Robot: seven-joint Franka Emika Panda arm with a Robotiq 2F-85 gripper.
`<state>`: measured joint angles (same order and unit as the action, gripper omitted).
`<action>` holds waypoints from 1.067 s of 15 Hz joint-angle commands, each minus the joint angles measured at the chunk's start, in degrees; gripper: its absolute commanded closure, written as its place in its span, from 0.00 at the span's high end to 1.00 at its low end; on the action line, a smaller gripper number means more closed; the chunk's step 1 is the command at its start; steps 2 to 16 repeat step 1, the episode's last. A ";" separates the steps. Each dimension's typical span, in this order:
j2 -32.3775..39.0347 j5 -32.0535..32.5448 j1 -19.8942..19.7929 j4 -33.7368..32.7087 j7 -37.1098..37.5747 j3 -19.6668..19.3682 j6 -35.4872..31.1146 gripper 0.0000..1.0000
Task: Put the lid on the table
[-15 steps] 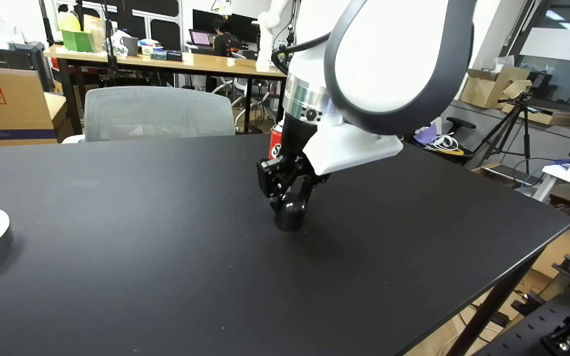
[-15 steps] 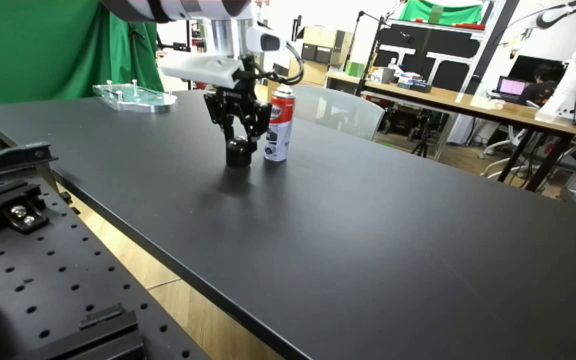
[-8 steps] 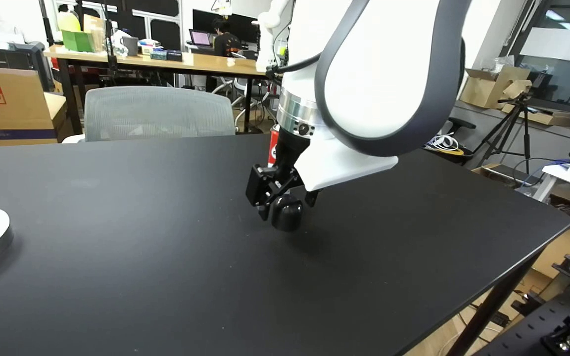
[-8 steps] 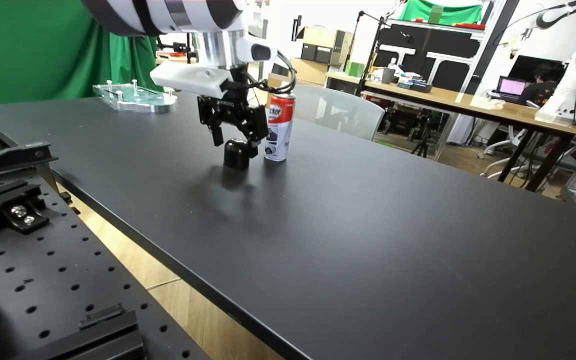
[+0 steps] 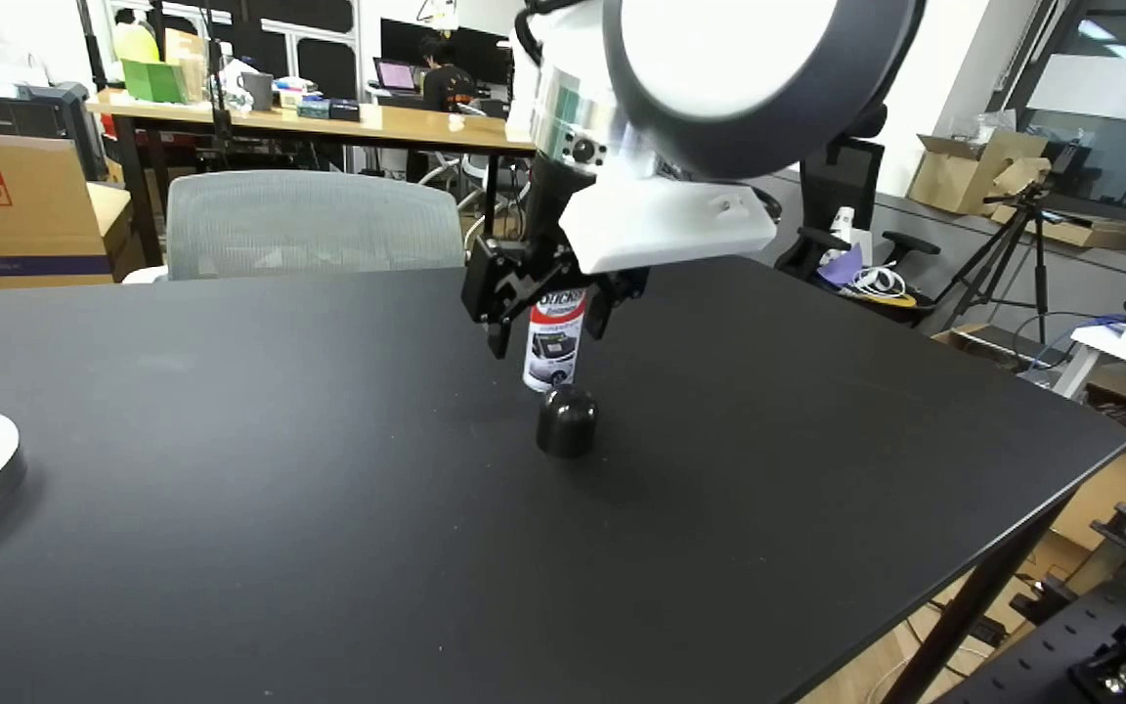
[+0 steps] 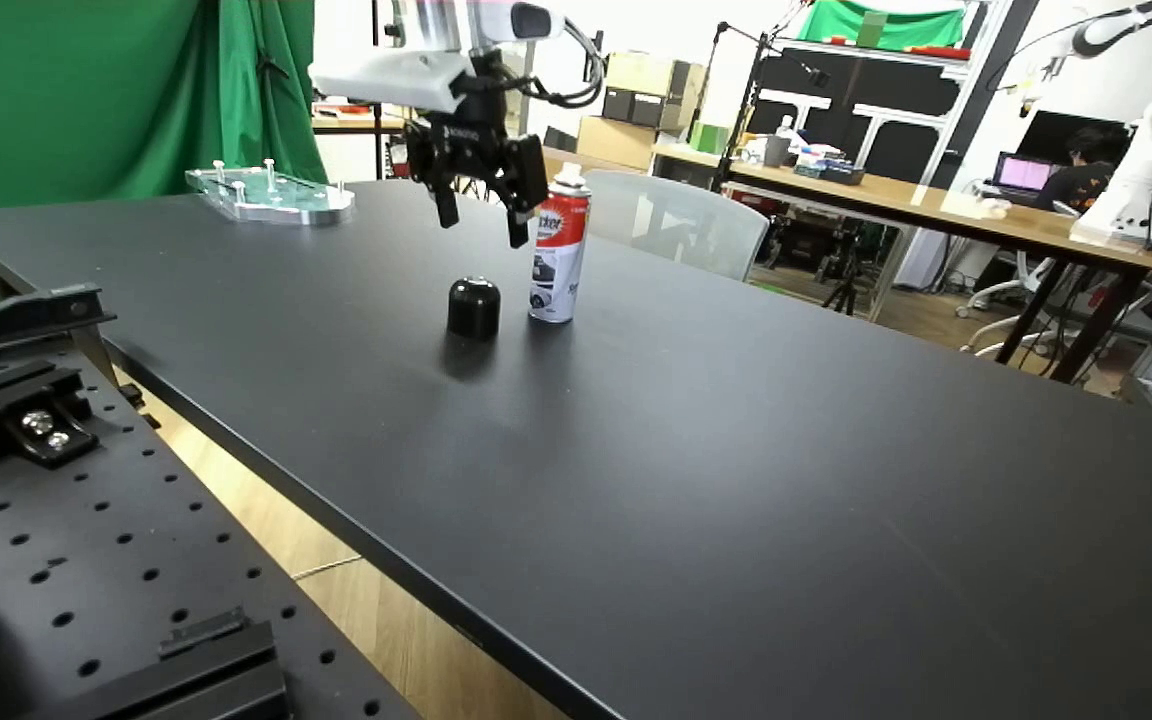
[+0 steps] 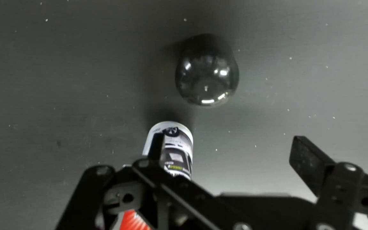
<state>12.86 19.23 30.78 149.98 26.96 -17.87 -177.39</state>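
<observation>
Opaque spray can (image 6: 560, 255) upright; lid (image 6: 474, 308) just beside, on table (image 6: 736, 480); pincer (image 6: 483, 228) parted.

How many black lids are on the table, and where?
1. The lid stands on the black table, beside the upright spray can and apart from it, clear of the open gripper. I see no second, but parts of the table are out of frame in both exterior views.
</observation>
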 commanded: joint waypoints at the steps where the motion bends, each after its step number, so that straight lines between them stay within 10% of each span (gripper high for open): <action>1: -5.78 1.18 2.54 1.06 1.46 -1.16 3.98 1.00; 16: -5.78 1.18 2.54 1.06 1.46 -1.16 3.98 1.00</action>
